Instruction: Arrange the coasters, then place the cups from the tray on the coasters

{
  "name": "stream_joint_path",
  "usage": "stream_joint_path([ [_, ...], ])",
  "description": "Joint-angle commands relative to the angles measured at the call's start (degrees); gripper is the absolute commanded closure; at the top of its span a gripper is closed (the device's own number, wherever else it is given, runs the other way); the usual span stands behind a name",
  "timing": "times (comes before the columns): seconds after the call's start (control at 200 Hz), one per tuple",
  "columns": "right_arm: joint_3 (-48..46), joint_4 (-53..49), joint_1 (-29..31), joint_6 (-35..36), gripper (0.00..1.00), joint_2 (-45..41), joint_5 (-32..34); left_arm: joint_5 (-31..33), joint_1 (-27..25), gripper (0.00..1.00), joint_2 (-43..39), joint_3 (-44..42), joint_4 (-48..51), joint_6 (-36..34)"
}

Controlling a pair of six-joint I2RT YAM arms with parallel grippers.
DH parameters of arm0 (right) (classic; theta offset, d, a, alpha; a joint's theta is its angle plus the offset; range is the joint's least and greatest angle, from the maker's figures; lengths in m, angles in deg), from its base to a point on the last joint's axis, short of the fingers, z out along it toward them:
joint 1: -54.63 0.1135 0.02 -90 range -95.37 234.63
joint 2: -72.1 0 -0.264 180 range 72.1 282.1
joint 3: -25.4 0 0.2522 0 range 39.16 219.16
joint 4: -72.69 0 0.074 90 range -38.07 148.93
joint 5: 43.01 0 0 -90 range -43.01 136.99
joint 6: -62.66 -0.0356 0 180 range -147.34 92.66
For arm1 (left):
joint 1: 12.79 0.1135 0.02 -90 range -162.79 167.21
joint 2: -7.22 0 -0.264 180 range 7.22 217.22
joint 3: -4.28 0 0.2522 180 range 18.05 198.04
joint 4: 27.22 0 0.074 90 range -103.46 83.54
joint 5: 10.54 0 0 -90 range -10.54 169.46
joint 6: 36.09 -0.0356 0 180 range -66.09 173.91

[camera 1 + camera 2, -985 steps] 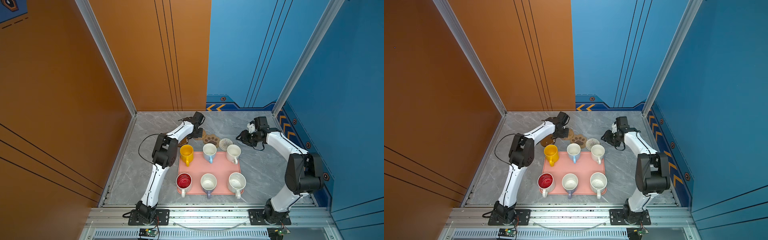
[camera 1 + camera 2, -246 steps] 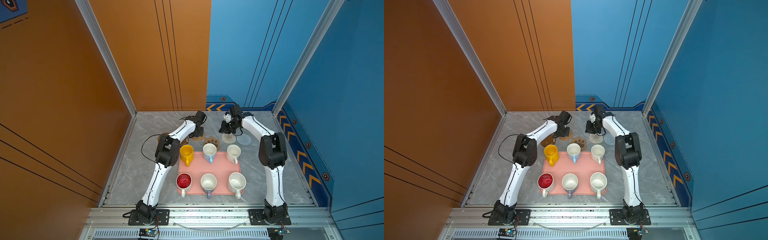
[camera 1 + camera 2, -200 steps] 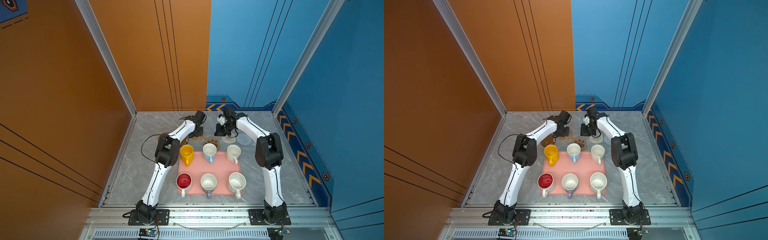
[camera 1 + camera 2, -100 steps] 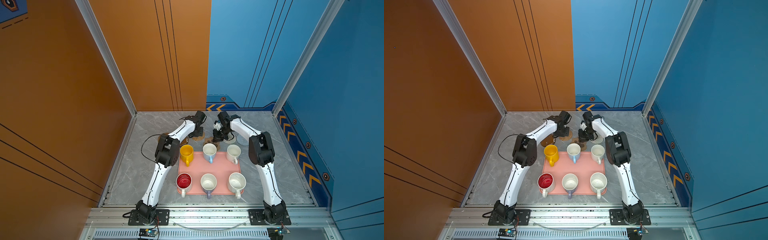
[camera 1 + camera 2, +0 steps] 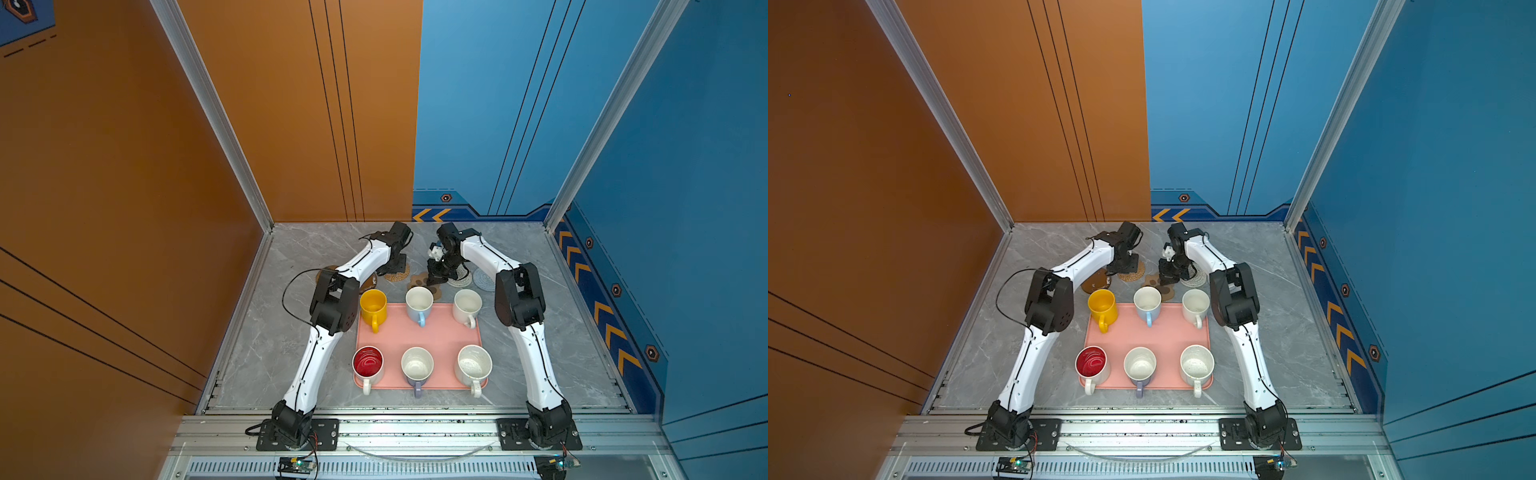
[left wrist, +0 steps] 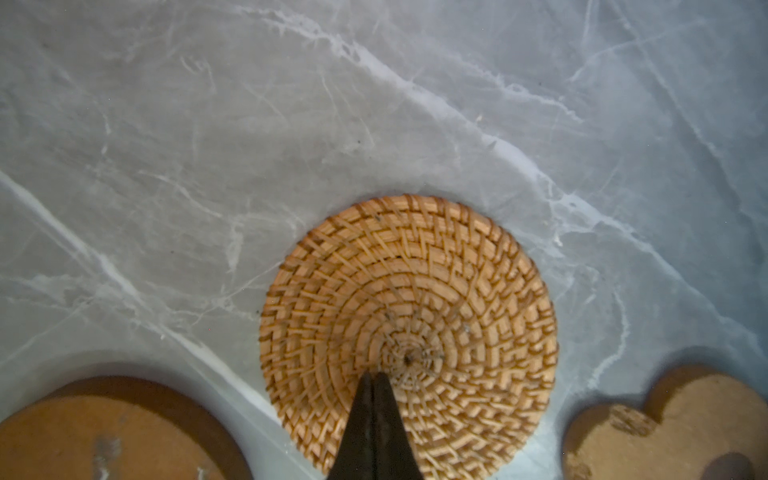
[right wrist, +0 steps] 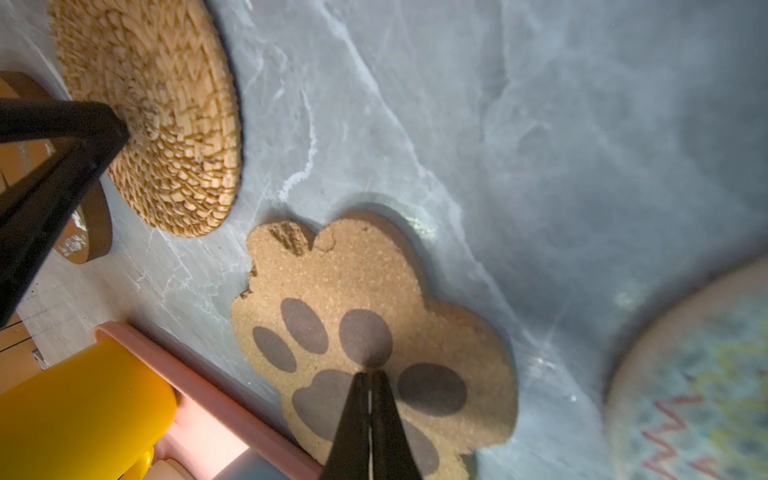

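Coasters point(image 5: 484, 279) seem thin and light to us: left jaws, shut and empty, touch the tan woven coaster point(image 6: 409, 316), right jaws likewise the stiff-looking paw coaster point(image 7: 365, 282), just above the tray point(image 5: 432, 336) in both top views; we'd slide or edge-pinch.

Blurry colourful patterned coaster point(image 7: 702, 386), half beyond the right wrist view's edge
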Motion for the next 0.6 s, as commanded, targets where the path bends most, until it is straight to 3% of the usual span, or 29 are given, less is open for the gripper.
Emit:
stream_joint_path([
  [0.0, 1.08, -2.2, -1.08, 0.47, 1.0, 3.57, 2.41, -0.73, 0.02, 0.97, -1.89, -1.59, 2.61, -0.54],
  [0.596, 9.42, -2.07, -4.28, -1.98, 1.0, 9.38, 2.86, -0.29, 0.11, 0.96, -2.77, -1.59, 2.62, -0.83],
])
